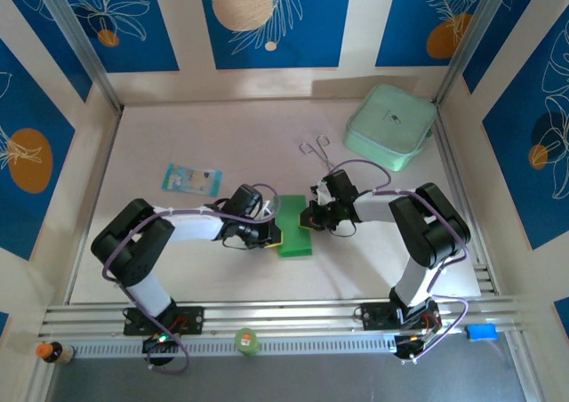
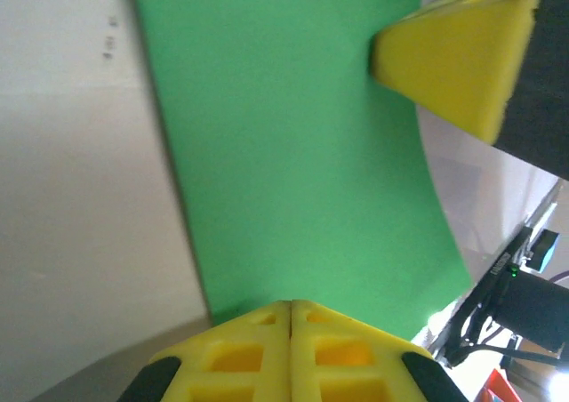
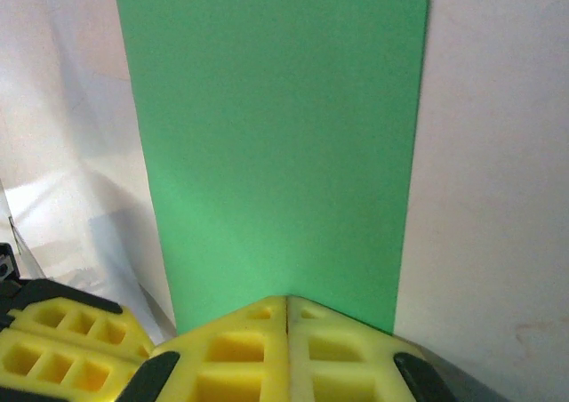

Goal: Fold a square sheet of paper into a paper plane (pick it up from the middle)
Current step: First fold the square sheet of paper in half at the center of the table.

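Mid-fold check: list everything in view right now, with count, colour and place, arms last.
square sheet of paper: 1, bright green, table centre, between the grippers
box: 1, pale mint green, far right of table
packet: 1, light blue, left of centre
metal tool: 1, silver, loop handles, beyond the paper
table: 1, whitish
round object: 1, green, near rail between the arm bases
small bottle: 1, orange cap, near left corner
block: 1, blue, near right rail
left gripper: yellow fingers, shut on paper's left edge
right gripper: yellow fingers, shut on paper's right edge
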